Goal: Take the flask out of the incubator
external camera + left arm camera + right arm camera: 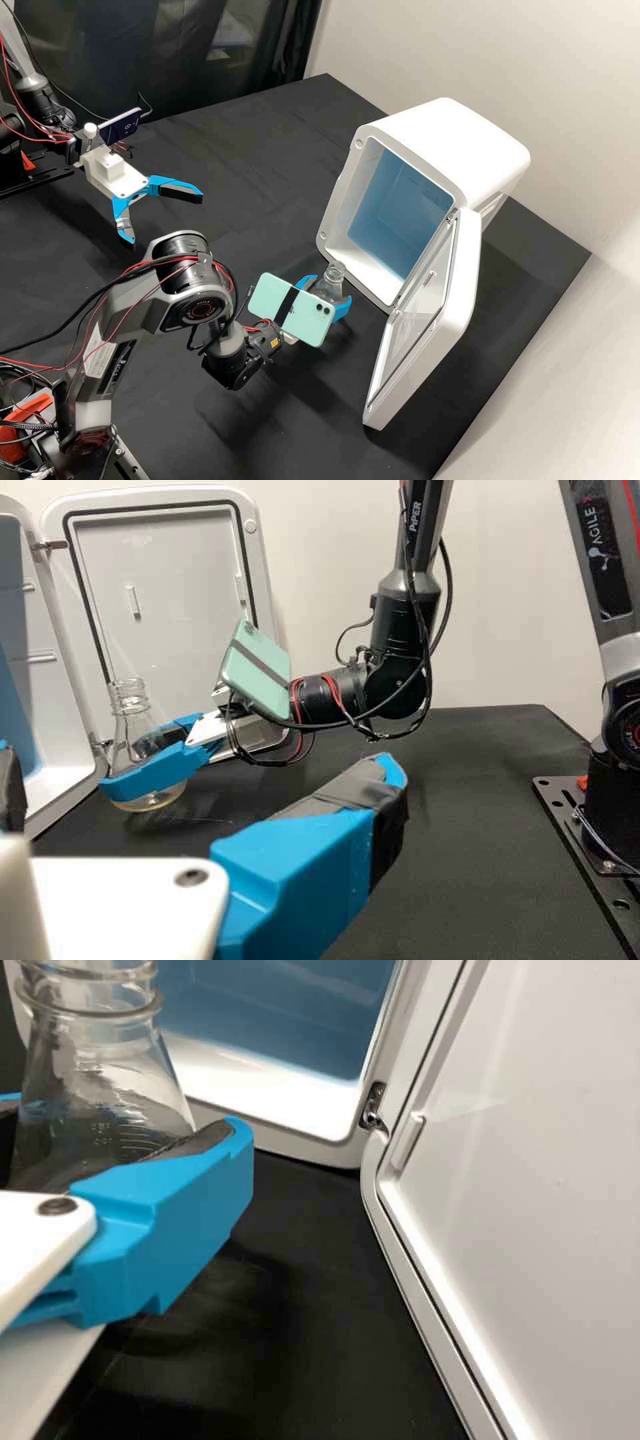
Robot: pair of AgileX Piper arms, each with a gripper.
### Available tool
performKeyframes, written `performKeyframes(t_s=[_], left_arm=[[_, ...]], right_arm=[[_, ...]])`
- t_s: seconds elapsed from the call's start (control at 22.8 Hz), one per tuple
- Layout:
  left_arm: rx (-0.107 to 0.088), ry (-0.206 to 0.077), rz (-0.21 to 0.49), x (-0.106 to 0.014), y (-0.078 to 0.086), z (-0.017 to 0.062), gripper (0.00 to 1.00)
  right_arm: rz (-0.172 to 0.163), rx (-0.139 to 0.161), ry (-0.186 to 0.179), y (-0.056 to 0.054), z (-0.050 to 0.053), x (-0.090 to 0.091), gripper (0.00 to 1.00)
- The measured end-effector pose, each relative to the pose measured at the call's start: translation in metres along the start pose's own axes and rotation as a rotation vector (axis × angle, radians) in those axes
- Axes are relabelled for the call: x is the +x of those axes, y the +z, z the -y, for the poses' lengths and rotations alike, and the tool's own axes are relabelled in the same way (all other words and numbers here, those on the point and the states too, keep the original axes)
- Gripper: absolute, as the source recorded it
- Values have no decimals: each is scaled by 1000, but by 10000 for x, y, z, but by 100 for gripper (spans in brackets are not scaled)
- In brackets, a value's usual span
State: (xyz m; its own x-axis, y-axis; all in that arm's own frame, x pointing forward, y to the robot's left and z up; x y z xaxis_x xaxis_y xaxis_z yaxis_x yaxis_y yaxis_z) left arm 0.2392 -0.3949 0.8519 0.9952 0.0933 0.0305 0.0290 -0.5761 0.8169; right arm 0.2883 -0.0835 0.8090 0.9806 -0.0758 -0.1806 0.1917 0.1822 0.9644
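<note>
A clear glass flask (333, 279) stands upright, low over the black bench, just outside the open mouth of the white incubator (453, 147). My right gripper (325, 295) is shut on the flask's lower body, with a blue finger on each side. In the right wrist view the flask (90, 1070) sits against my blue finger (170, 1210), the blue chamber (280, 1010) behind it. The left wrist view shows the flask (135, 735) held in front of the door (160, 610). My left gripper (162, 218) hangs open and empty at the far left, well away from the flask.
The incubator's door (433, 313) is swung wide open toward the bench's front right edge. Its blue chamber (400, 213) holds nothing I can see. Bare bench (267, 153) lies between the two arms. Cables and arm bases (40, 427) crowd the left edge.
</note>
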Motion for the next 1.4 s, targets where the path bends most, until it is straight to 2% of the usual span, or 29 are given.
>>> performKeyframes(t_s=[0.18,0.35,0.53,0.7,0.83,1.01,1.14,1.23,1.4], left_arm=[[0,-1,8,3,20,3,100],[2,-3,16,6,37,6,100],[1,-8,24,12,55,19,100],[1,-9,29,14,66,21,100],[1,-10,33,15,77,23,100],[1,-10,33,15,77,23,100],[1,-10,33,15,77,23,100],[1,-10,33,15,77,23,100],[1,-10,33,15,77,23,100]], right_arm=[[10,0,-21,79,6,-91,0],[-3,-5,-34,69,-7,-183,0],[-15,-7,-60,53,33,-222,0],[-27,-3,-105,56,123,-245,0],[-35,10,-159,73,239,-266,0],[-62,25,-156,80,287,-260,0],[-83,11,-164,59,337,-240,0],[-94,13,-169,44,363,-230,0],[-96,13,-172,49,381,-226,0]])
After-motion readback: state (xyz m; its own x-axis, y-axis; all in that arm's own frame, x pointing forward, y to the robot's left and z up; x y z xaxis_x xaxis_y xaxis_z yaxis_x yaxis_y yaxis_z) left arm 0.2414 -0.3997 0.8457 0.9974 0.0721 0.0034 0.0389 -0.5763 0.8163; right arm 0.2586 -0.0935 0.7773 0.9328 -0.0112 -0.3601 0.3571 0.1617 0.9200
